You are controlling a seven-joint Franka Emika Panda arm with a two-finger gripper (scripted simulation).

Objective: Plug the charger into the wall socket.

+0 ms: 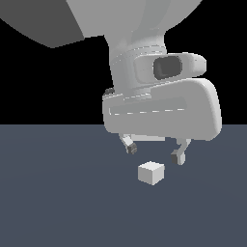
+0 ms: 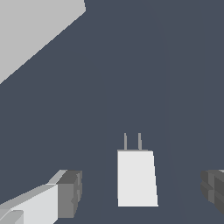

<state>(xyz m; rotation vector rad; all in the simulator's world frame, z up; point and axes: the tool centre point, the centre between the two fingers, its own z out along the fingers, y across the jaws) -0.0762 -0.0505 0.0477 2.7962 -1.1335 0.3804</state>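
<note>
White and small, the charger (image 1: pixel 151 172) lies on the dark surface (image 1: pixel 58 202), its two prongs (image 2: pixel 132 141) showing in the wrist view. Just above it hangs the hand (image 1: pixel 154 151), fingers spread wide and holding nothing. This looks like the approach to grasp; next it must descend to straddle the block, then close. Part of the pale socket block is visible at the wrist view's upper left.

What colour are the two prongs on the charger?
Grey, darker than the white charger body. The prongs show only in the wrist view.
</note>
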